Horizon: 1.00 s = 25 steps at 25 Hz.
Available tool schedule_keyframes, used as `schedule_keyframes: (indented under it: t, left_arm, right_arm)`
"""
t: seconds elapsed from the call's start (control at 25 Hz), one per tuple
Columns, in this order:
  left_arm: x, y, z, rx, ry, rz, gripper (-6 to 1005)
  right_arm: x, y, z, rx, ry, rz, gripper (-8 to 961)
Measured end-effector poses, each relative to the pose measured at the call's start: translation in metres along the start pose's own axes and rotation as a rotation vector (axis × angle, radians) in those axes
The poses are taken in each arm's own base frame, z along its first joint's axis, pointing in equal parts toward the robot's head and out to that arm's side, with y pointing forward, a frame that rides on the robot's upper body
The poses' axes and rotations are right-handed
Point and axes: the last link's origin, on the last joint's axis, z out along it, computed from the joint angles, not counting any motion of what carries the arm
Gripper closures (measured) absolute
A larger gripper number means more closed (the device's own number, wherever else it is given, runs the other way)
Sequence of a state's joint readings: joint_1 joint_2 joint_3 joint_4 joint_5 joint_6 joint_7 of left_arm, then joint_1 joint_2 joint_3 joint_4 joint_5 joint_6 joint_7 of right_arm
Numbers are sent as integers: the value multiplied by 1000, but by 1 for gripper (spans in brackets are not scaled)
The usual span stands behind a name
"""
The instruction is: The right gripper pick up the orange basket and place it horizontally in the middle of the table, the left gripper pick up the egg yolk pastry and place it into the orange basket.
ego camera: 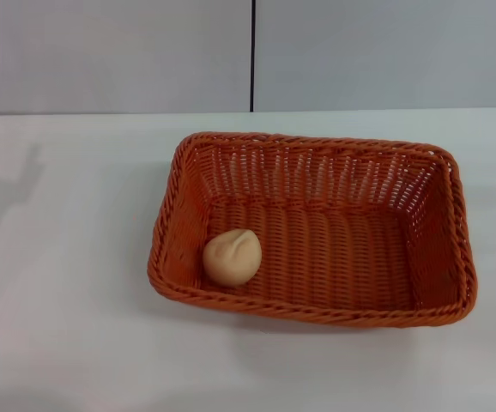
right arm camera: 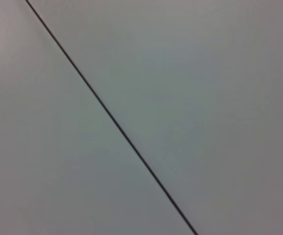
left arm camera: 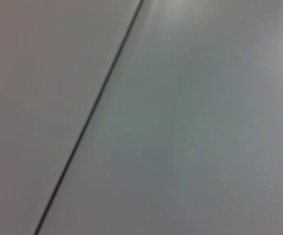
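Resting inside orange basket [ego camera: 317, 232]: egg yolk pastry [ego camera: 232, 257].

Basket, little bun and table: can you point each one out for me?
orange basket [ego camera: 312, 314]: head view, on its braided near rim.
egg yolk pastry [ego camera: 232, 257]: head view, on its domed top, inside the basket.
table [ego camera: 68, 257]: head view, on bare white top left of the basket.
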<state>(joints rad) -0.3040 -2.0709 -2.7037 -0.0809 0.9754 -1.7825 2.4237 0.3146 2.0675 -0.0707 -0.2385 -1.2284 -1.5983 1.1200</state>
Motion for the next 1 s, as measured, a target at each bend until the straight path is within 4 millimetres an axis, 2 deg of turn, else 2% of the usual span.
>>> schedule_keyframes:
  t: [0.52, 1.0]
  left_arm:
    - [4, -7, -14, 68, 8, 8, 198]
    - [3, -8, -19, 88, 11, 2, 199]
  right_arm:
    - [-6, -9, -14, 84, -70, 7, 512]
    - [-9, -11, -16, 100, -85, 4, 512]
